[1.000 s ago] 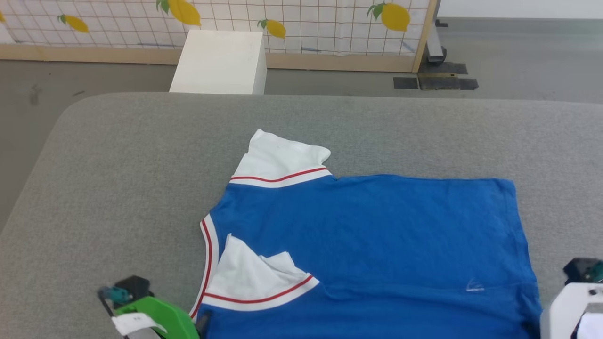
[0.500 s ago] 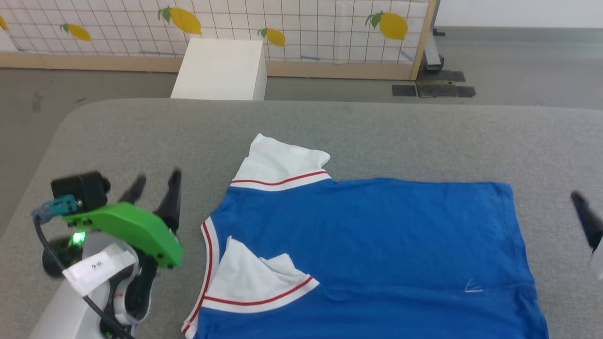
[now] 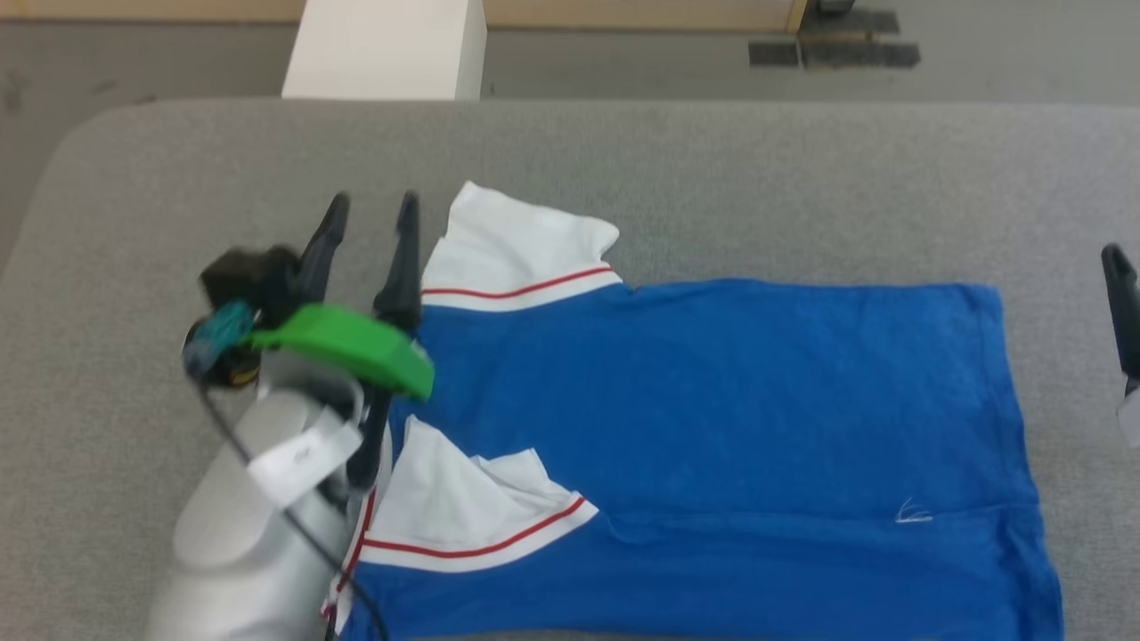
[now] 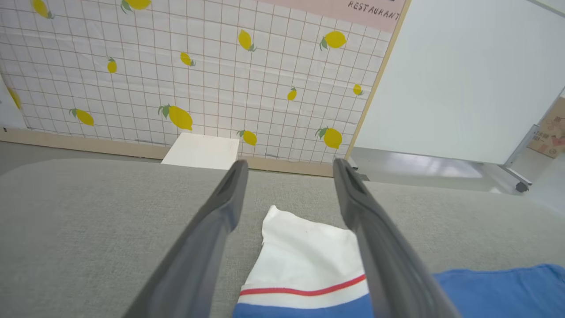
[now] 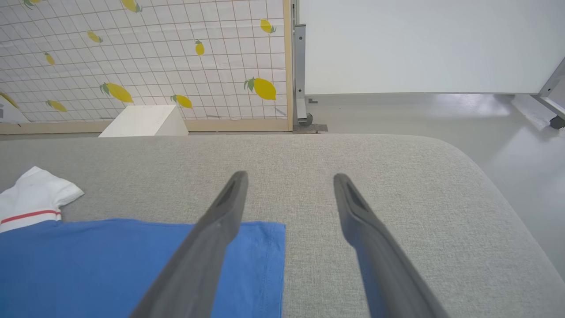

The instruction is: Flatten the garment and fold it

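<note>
The garment (image 3: 712, 409), a bright blue shirt, lies spread on the grey table (image 3: 757, 178). Its far white sleeve (image 3: 521, 240) sticks out flat, with red trim at its seam. The near white sleeve (image 3: 463, 507) is folded over onto the blue body. My left gripper (image 3: 372, 209) hovers open just left of the far sleeve, empty; in the left wrist view the sleeve (image 4: 304, 251) lies between and below its fingers (image 4: 212, 229). My right gripper (image 5: 289, 179) is open and empty over bare table to the right of the shirt's hem; one of its fingers (image 3: 1122, 303) shows at the right edge.
A white box (image 3: 383, 49) stands on the floor behind the table's far edge. Behind it stands a lemon-print panel (image 4: 176, 66) with a wooden frame. Bare grey table surface surrounds the shirt on the left, far and right sides.
The head camera has tilted down. My left gripper has risen from the near edge and travelled forward and right to the far sleeve. The right gripper has lifted off the shirt's near right corner.
</note>
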